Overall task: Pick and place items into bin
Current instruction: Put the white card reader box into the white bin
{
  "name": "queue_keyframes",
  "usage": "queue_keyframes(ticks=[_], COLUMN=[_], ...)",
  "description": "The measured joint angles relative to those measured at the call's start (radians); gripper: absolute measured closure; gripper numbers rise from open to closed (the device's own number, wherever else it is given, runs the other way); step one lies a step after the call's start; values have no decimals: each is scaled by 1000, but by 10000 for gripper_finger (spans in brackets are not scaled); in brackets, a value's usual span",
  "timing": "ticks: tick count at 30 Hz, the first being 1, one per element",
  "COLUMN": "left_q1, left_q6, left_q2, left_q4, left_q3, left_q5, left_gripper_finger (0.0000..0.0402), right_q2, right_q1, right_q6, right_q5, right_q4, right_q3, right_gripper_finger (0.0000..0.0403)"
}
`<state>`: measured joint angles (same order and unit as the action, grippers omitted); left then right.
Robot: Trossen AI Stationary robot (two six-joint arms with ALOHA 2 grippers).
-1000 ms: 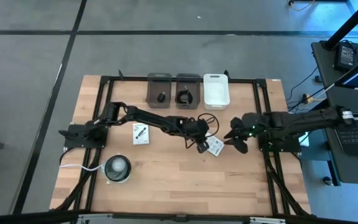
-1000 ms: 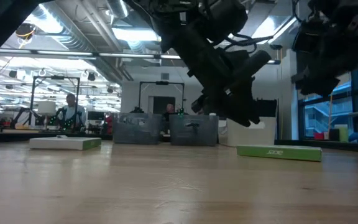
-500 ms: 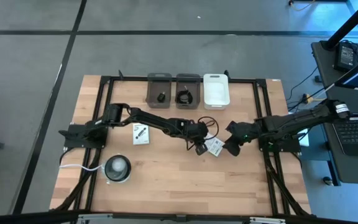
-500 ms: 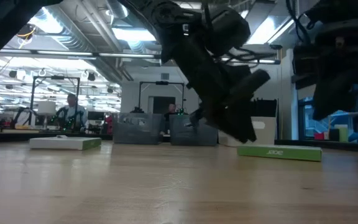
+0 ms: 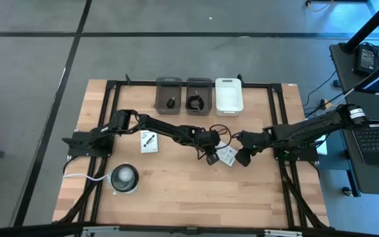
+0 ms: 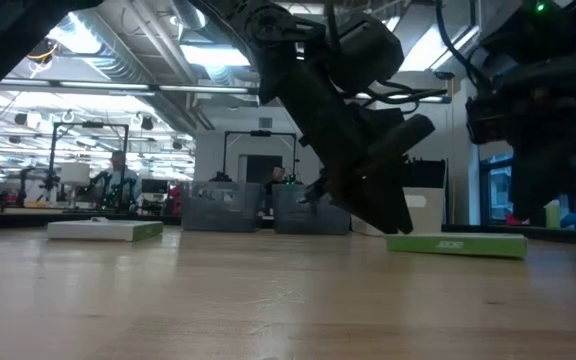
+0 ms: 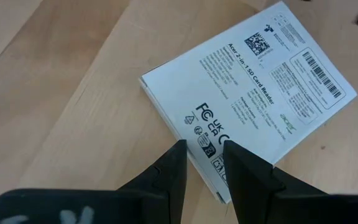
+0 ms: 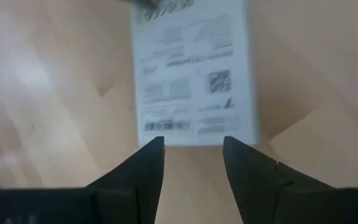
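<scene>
Both grippers have converged on 1 flat white packet (image 5: 227, 155) lying on the table (image 5: 176, 197) right of centre. The left gripper (image 5: 212, 157) sits at the packet's 9 o'clock edge; in its wrist view its fingers (image 7: 166, 171) stand a narrow gap apart over the packet's near corner, clamped on nothing. The right gripper (image 5: 241, 157) sits at the packet's 3 o'clock edge, and its wrist view shows its fingers (image 8: 145, 163) spread a little, with the short end of the packet between them just ahead, also holding nothing.

The second packet (image 5: 149, 141) lies well apart, toward 9 o'clock from the first. At the table's 12 o'clock edge stand 3 bins: a dark bin (image 5: 168, 96) with the tiny black block (image 5: 170, 103) already inside, a second dark bin (image 5: 199, 96) holding the coiled black cable (image 5: 195, 103), and a white bin (image 5: 229, 96) that looks empty. A round grey-white disc (image 5: 124, 178) with a white cord rests toward 7 o'clock.

The packet looks like thin, light carton, stiff enough to keep its shape but lying flush on the wood, so there is little to bite on from above. I would judge the best hold to be across 1 thin edge, with 1 gripper bracing or tipping it so the other can get a finger beneath. Its smooth printed face will likely slide under a push
</scene>
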<state>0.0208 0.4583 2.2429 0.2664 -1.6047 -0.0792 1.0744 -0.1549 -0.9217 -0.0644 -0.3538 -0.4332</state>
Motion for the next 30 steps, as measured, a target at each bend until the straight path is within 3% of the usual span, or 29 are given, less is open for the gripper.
queue_keyframes(ticks=[5, 12, 18, 23, 30], left_q1=[0, -3, -3, -10, -11], left_q6=[0, 0, 3, 29, 29], left_q2=[0, 0, 0, 0, 0], left_q4=[13, 31, 33, 38, 40], left_q3=[0, -1, -1, -1, 0], left_q5=[-1, -2, -3, 32, 29], left_gripper_finger=[302, 302, 302, 302, 302], right_q2=[-4, -4, -4, -3, -2], right_q1=[0, 0, 0, 6, 7], right_q6=[-14, 163, 194, 0, -261], right_q5=[-10, -49, -67, -63, 69], right_q4=[6, 6, 6, -15, -78], right_q3=[0, 0, 0, 0, 0], right_gripper_finger=[233, 233, 233, 233, 233])
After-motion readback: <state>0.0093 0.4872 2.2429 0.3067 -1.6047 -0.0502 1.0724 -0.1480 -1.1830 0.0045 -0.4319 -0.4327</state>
